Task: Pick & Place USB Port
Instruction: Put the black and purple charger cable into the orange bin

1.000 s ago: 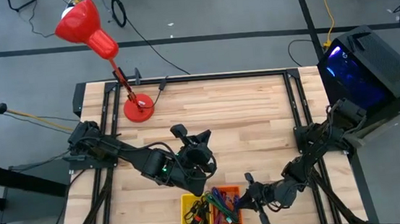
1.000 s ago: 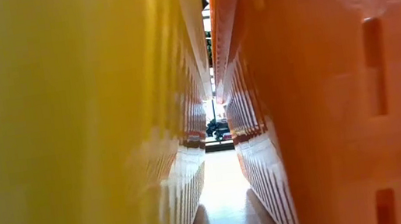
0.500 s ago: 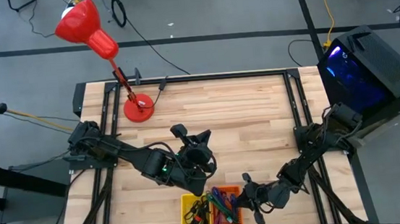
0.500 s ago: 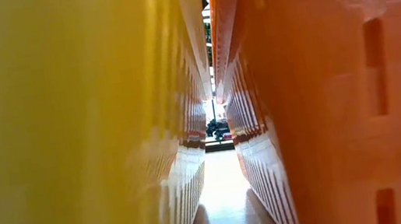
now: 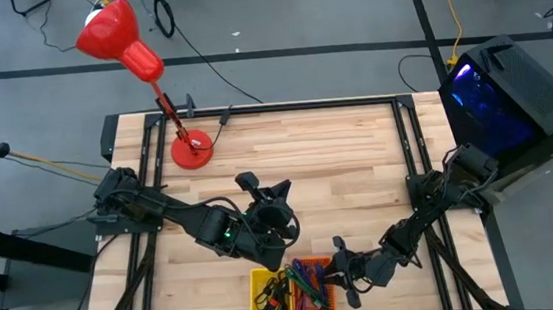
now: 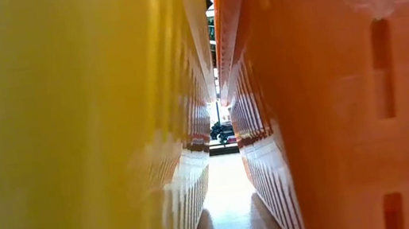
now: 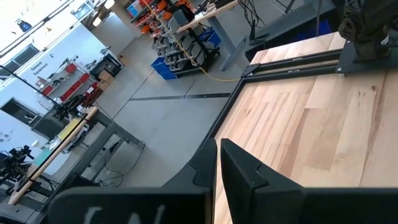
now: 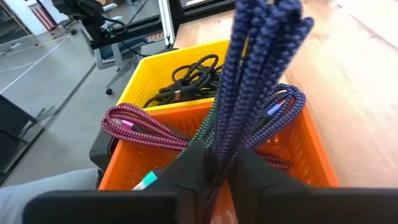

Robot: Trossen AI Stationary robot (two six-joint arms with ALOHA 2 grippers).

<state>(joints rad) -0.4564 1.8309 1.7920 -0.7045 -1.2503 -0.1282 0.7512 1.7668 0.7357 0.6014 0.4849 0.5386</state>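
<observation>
From above we see the right gripper (image 5: 339,268) at the orange bin (image 5: 319,268) by the counter's (image 5: 337,160) front edge. Only its wrist view shows it opening around a blue braided USB cable (image 8: 261,68) above that bin. The left gripper (image 7: 217,171), fingers pressed together and empty, hangs over the counter's middle.

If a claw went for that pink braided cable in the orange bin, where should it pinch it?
Probably at the pink braided cable's raised loop, which arches above the orange bin rim and lies clear of the other cords. Come from straight above, fingers either side of the strand. The right claw is opening around a blue braided cable, so it would need to get clear of that first.
</observation>
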